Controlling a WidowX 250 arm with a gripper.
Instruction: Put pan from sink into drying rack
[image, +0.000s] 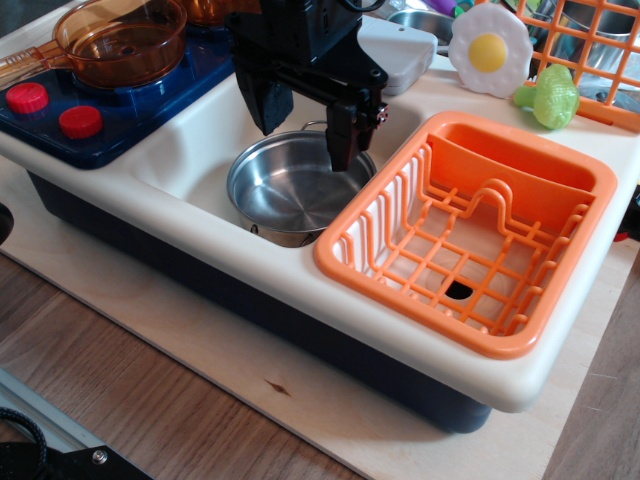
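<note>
Stainless-steel pan sits in the sink, gripper spread open over its twelve-o'clock rim for a grasp, drying rack waiting at three o'clock.

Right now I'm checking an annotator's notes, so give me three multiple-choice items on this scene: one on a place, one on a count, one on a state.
1. Where is the steel pan?
A. in the sink
B. in the drying rack
C. on the stove

2. How many red knobs show on the blue stove top?
A. one
B. two
C. four

3. How are the gripper jaws?
A. shut on the pan
B. shut on a cup
C. open above the pan

Answers: 1 A, it sits in the white basin. 2 B, two red discs side by side. 3 C, fingers apart, holding nothing.
</note>
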